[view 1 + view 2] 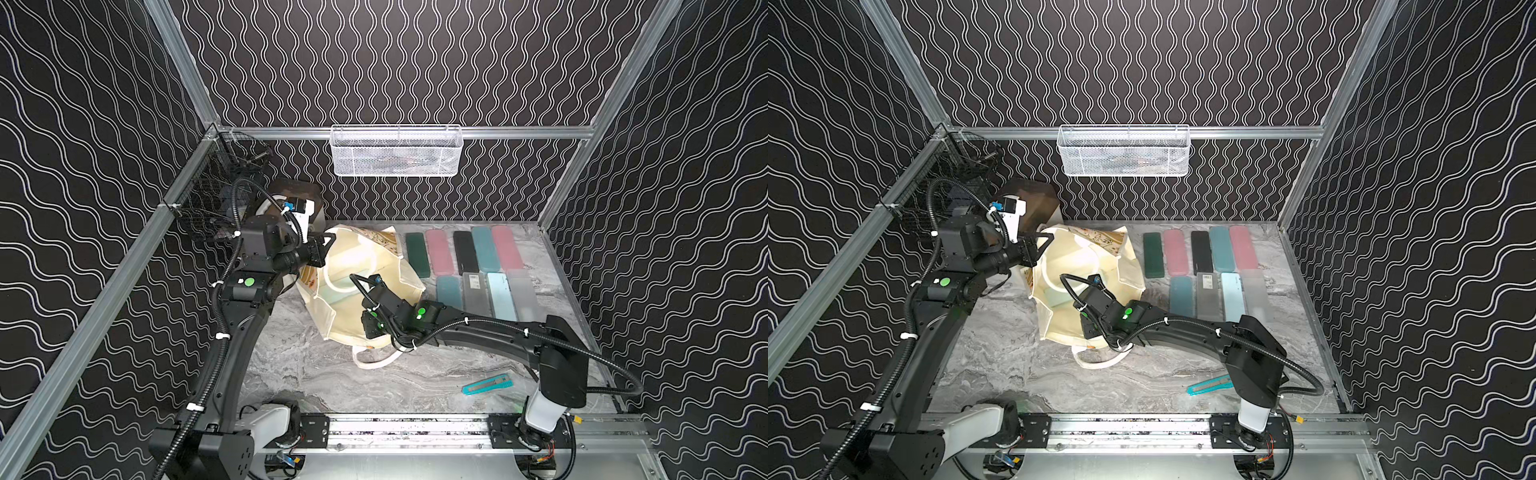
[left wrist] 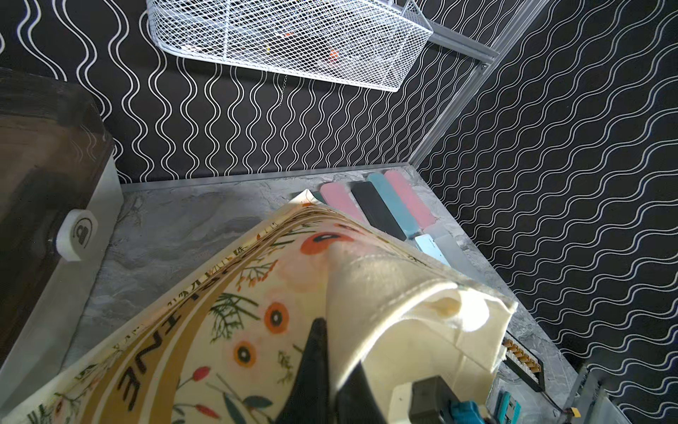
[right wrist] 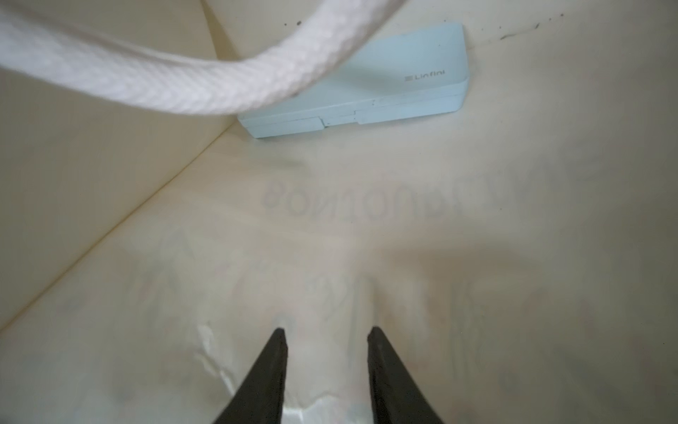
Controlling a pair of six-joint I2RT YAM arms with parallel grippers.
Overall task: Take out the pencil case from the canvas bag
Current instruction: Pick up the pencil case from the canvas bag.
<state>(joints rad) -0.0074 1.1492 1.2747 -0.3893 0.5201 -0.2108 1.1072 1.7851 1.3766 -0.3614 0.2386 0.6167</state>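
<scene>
**A:** How far along do we put it?

**B:** Early. The pencil case [image 3: 367, 91] is inside the canvas bag [image 1: 328, 324], not yet touched. The bag lies on its side on the tabletop [image 1: 332, 386]. The left tool [image 1: 326, 245] is pinched tight on the bag's rim and holds the mouth up and open. We count that as the part that is done.

**A:** And the right tool?

**B:** The right tool [image 3: 326, 330] is inside the mouth with its jaws parted and nothing between them. It is short of the case, with bare lining in the gap. Reaching, gripping and lifting out are all left, as we judge it.

**A:** How does the case lie?

**B:** Flat on the lower inside wall, tucked near the bag's bottom fold. Its long axis runs across the right tool's line of reach, so the long seamed edge faces the jaws. One end shows. The other is hidden behind the handle strap [image 3: 183, 84], which hangs across the opening.

**A:** Anything else nearby?

**B:** The other cases [image 1: 439, 251] lie in two rows on the tabletop just beside the bag. We judge the strap to be the likeliest snag on the way out.
</scene>
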